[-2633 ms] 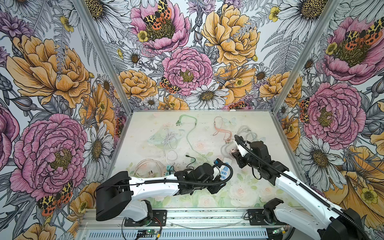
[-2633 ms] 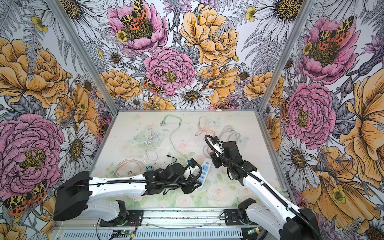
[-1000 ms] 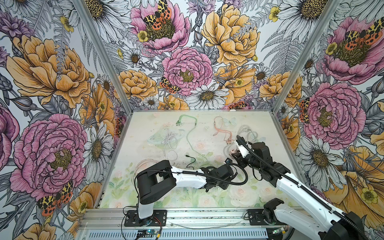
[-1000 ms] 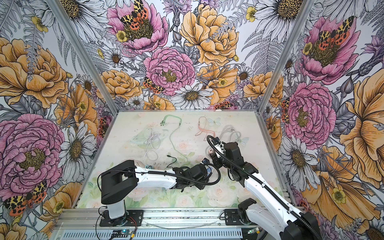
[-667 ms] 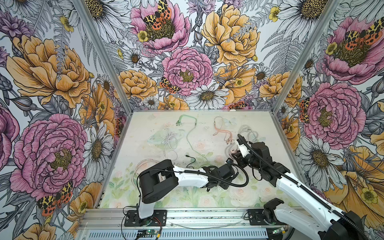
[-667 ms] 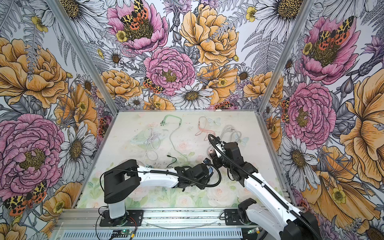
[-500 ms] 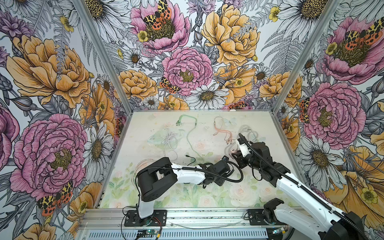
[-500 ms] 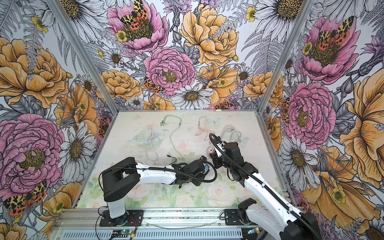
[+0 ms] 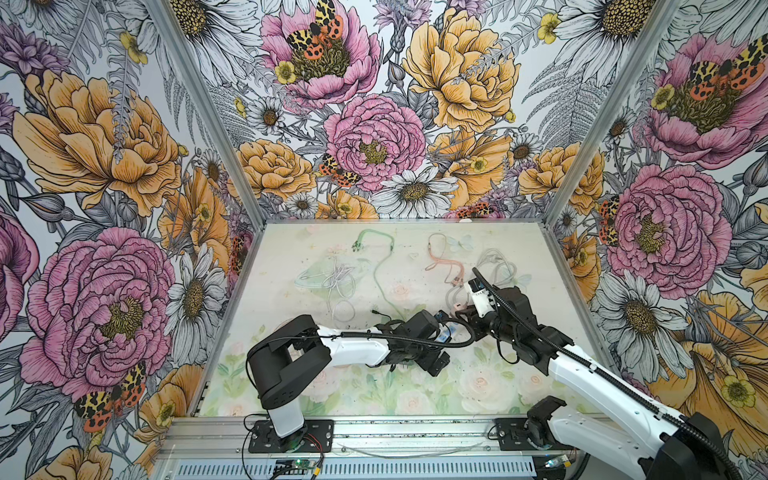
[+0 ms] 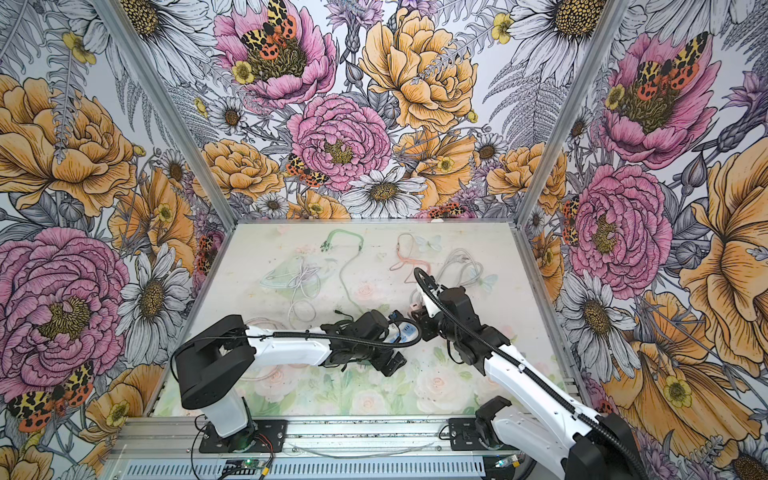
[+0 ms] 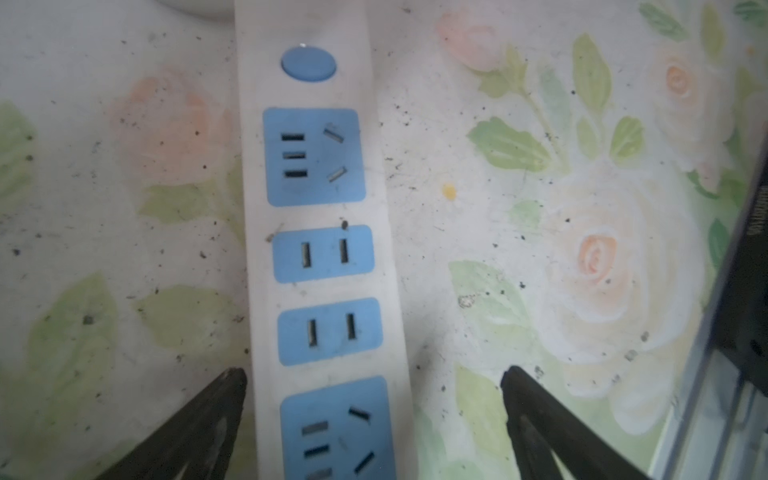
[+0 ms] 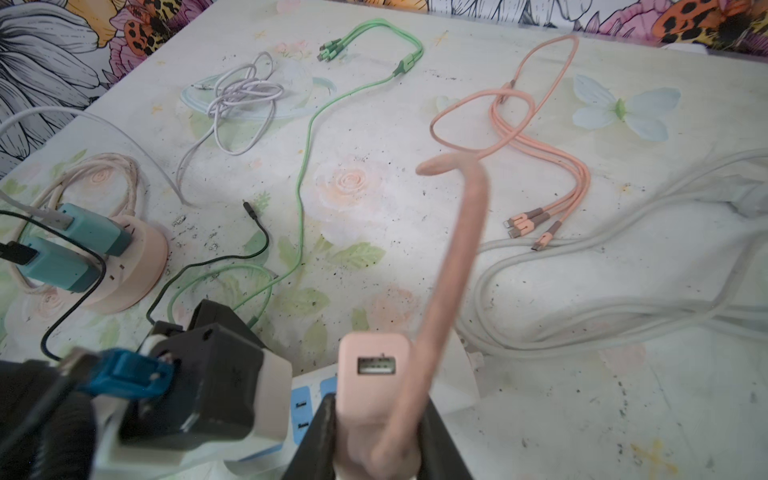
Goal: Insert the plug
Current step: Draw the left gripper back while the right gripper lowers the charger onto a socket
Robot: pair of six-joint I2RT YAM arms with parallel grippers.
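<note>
A pink plug (image 12: 374, 374) with a USB port on its face sits upright in my right gripper (image 12: 376, 409), which is shut on it; its pink cable (image 12: 465, 249) arcs up in front. A white power strip (image 11: 324, 257) with blue sockets and a blue button lies flat on the table. My left gripper (image 11: 372, 380) is open astride it, one fingertip (image 11: 232, 382) close beside the strip, the other well clear. In both top views the pink plug (image 9: 459, 307) (image 10: 415, 308) hovers just past the strip (image 9: 451, 330) (image 10: 405, 332), which the left wrist partly covers.
A round pink socket hub (image 12: 129, 266) with two teal chargers (image 12: 91, 235) stands to the left. A green cable (image 12: 305, 166), a pink multi-head cable (image 12: 540, 166), a tangled white cable (image 12: 245, 91), a thin black lead (image 12: 257, 232) and thick grey cord (image 12: 623, 299) lie around.
My left gripper has opened and let go of the power strip, and the left arm has come down lower. The right gripper holds the plug in nearly the same place.
</note>
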